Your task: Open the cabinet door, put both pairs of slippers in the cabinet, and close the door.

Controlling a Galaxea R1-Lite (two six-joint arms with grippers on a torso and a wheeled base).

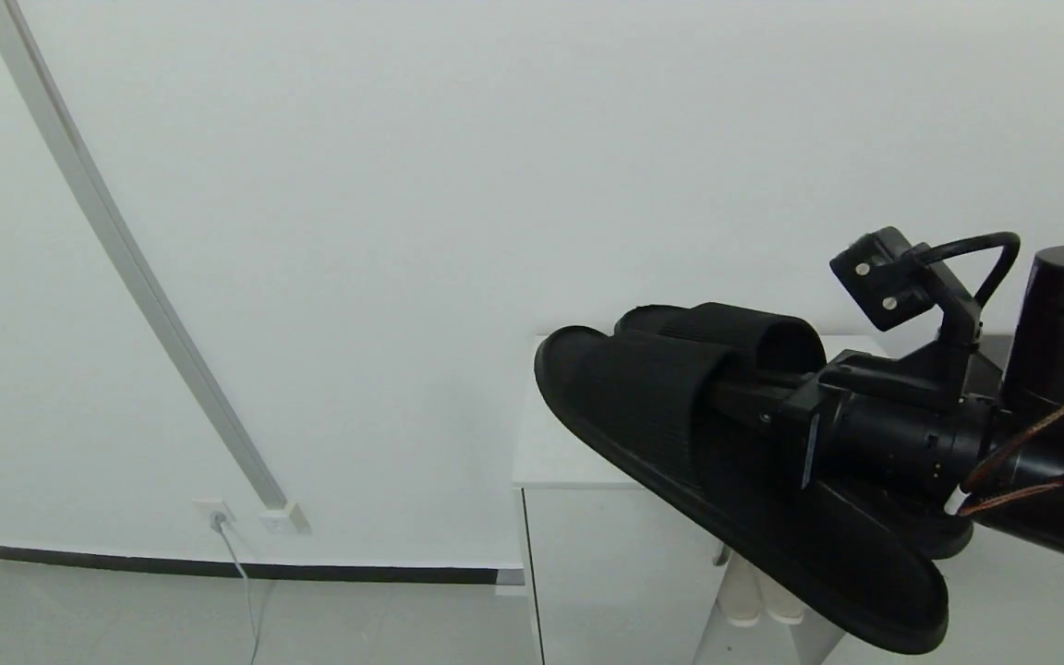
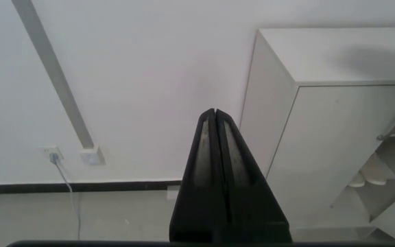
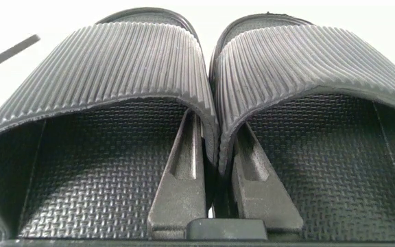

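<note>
Black left end effector [image 2: 214, 115], fingers pressed together on nothing, sits before the wall [image 1: 356, 185] near the white cabinet [image 1: 569, 453], whose door [image 2: 341, 130] stands ajar with white slippers [image 2: 374, 171] inside. Farther right, black slippers [image 1: 671, 406] hang side by side over the cabinet, long axes slanting, toes up-left toward the wall. The right end effector [image 3: 216, 127] has one finger under each strap, pinching their inner edges.

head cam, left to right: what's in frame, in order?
In order: wall socket with cord → white cabinet → black slippers. The right claw sits inside the slippers' straps, so it has no clear place in the order.
</note>
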